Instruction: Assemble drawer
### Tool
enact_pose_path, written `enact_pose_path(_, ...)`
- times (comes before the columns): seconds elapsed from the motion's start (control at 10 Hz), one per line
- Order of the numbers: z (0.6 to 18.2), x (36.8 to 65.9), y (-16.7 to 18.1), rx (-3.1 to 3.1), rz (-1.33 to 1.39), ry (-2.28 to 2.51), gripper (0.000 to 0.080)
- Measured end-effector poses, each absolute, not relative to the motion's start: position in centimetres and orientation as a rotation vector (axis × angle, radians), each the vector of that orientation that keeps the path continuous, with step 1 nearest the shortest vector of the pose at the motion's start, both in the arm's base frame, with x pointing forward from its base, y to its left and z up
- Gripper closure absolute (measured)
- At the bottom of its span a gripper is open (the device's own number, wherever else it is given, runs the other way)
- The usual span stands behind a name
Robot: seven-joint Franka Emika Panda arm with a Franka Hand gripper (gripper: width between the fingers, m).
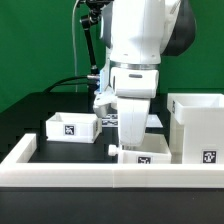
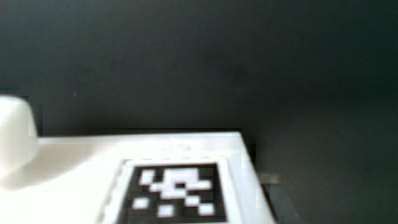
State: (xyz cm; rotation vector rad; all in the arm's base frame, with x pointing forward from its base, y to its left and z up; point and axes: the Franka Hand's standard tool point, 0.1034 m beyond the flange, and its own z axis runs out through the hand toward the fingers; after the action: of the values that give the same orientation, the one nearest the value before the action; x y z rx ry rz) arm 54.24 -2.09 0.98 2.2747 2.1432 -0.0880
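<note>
The drawer's tall box-shaped shell (image 1: 197, 125) stands at the exterior view's right. One small open-topped tray (image 1: 72, 126) with a tag sits at the left. A second small tray (image 1: 141, 158) sits just behind the border wall, below the arm. My gripper (image 1: 130, 147) is lowered straight down onto this tray's rim, and its fingertips are hidden by the hand and the tray. In the wrist view the tray's white face (image 2: 80, 160) and its black-and-white tag (image 2: 175, 190) fill the lower part very close up. No fingers show clearly there.
A long low white border wall (image 1: 100, 178) runs along the front and up the exterior view's left side (image 1: 22, 150). The table is black (image 2: 214, 60). A black cable (image 1: 60, 88) lies behind the arm, in front of the green backdrop.
</note>
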Motion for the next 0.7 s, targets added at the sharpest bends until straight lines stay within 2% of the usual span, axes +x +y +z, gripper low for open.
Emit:
enact_pose_path(0.3, 0.9, 54.1, -4.0, 2.290, -0.012, 2.203, 0.0758)
enact_pose_path(0.7, 1.0, 54.4, -2.2, 2.335, 0.004, 2.166, 0.0758)
